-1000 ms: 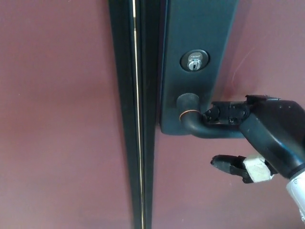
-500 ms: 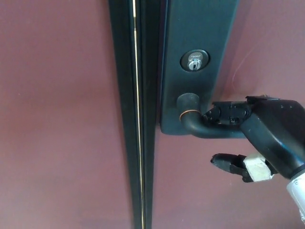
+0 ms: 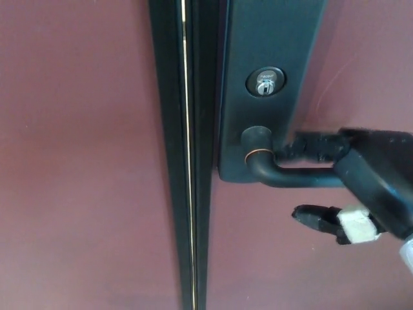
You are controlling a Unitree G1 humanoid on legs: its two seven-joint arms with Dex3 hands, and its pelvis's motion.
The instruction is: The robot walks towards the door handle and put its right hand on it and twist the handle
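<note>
From my feed I have the right hand (image 3: 368,177) coming in from the right side, coming off the door handle (image 3: 284,173). Its fingers (image 3: 313,147) are just above the lever, reaching toward the pivot, while the thumb (image 3: 319,219) sits below the lever, apart from it, with a white patch (image 3: 358,226) near its base. So the digits are spread above and below the lever rather than pressed together; the upper fingers do not press on the metal but just hover over it, though that part is blurred.

The handle is a dark, near-black lever with a rounded neck just left of the fingertips, ringed by a thin coppery band where the finish looks worn. It bends from that neck and runs level to the right, passing under the fingers and behind the palm. It is mounted low on a tall dark backplate (image 3: 258,64), and a round silver keyhole (image 3: 265,82) sits above the fingers. The door (image 3: 77,161) is reddish-brown, with a dark vertical strip (image 3: 187,194) well left of the fingertips.
</note>
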